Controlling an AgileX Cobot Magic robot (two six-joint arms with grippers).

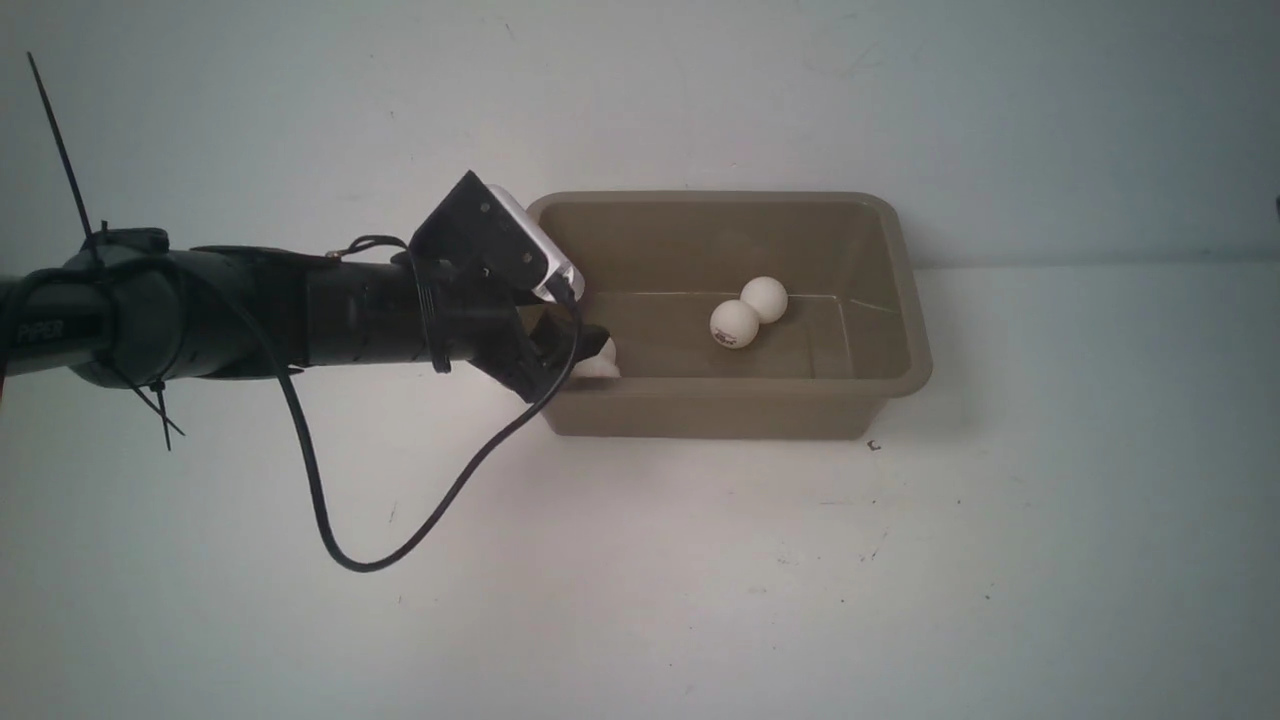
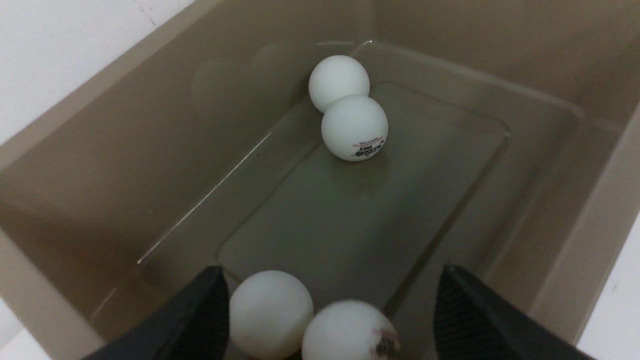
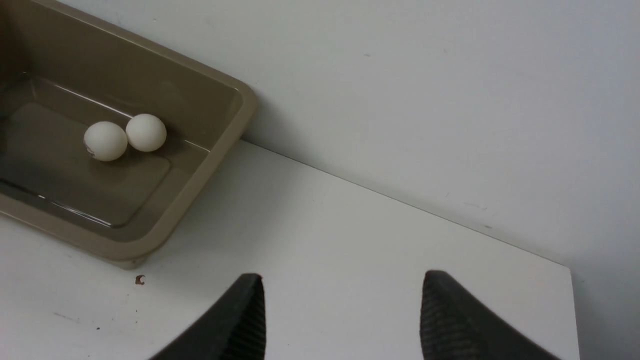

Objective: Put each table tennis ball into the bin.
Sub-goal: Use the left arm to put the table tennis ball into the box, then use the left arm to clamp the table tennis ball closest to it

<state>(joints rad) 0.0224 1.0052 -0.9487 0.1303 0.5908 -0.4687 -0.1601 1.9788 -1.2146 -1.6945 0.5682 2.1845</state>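
The taupe bin (image 1: 700, 235) stands at the table's middle back. Two white table tennis balls touch each other on its floor, one with a dark logo (image 1: 735, 324) and a plain one (image 1: 764, 298). My left gripper (image 1: 592, 347) reaches into the bin's left end. In the left wrist view it (image 2: 332, 271) is open wide, and two more balls lie between its fingers: a plain one (image 2: 270, 312) beside one finger and a blurred one with a logo (image 2: 350, 331). My right gripper (image 3: 343, 276) is open and empty over bare table, right of the bin (image 3: 220, 150). A fifth ball is not in view.
The white table (image 1: 700, 580) meets a white wall (image 1: 1000, 120) just behind the bin. A black cable (image 1: 330, 520) hangs in a loop from my left wrist over the table in front. The table's far right corner (image 3: 567, 270) shows in the right wrist view.
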